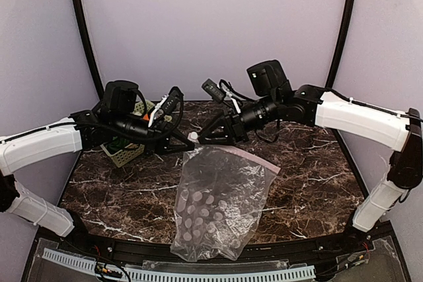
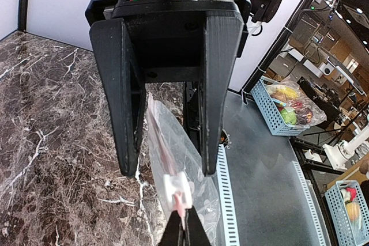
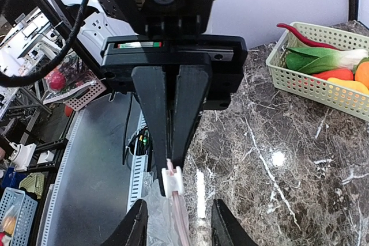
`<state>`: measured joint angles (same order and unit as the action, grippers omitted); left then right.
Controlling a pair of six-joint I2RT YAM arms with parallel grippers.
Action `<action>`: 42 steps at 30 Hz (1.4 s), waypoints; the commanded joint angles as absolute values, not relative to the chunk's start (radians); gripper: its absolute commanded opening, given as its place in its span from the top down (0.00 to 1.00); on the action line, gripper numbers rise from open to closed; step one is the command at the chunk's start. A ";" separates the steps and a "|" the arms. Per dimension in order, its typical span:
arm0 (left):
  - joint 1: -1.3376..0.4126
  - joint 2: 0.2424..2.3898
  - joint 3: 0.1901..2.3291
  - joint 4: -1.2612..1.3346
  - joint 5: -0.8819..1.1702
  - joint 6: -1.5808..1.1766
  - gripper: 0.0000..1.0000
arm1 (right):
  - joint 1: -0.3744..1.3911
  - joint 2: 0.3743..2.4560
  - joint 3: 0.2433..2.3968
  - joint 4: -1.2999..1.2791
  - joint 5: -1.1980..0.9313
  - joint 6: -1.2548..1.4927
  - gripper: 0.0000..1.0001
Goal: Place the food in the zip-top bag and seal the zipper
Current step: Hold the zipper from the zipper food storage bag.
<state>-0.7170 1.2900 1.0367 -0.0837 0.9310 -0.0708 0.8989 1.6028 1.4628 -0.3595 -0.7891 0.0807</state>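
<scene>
The clear dotted zip-top bag (image 1: 215,203) lies in the middle of the marble table. Its pink zipper (image 1: 244,156) runs along the far edge, with a white slider (image 1: 193,137) at the left end. My left gripper (image 2: 183,220) is shut on the zipper strip's end just beside the slider (image 2: 176,185). My right gripper (image 3: 180,208) stands open, one finger on each side of the strip, close behind the slider (image 3: 173,181). The food sits in the pale green basket (image 3: 311,87): bok choy (image 3: 323,59), red chili (image 3: 305,36) and an orange piece (image 3: 363,73).
The basket (image 1: 125,155) stands at the back left, mostly hidden under my left arm. A slotted cable tray (image 1: 172,272) runs along the table's near edge. Purple walls close in the back and sides. Blue baskets (image 2: 277,110) sit off the table.
</scene>
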 commanded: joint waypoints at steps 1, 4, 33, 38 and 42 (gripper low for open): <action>-0.716 1.273 1.021 -0.083 0.951 -0.055 0.99 | 0.913 1.615 1.497 -0.298 -0.836 0.083 0.65; -0.716 1.274 1.021 -0.084 0.950 -0.053 0.99 | 0.915 1.621 1.497 -0.289 -0.843 0.089 0.67; -0.716 1.260 1.023 -0.102 0.898 -0.033 0.99 | 0.925 1.643 1.503 -0.253 -0.832 0.111 1.00; -0.716 1.237 1.014 -0.092 0.863 -0.034 0.99 | 0.924 1.634 1.486 -0.256 -0.806 0.110 1.00; -0.716 1.232 1.008 -0.066 0.869 -0.057 0.99 | 0.924 1.634 1.480 -0.256 -0.804 0.114 1.00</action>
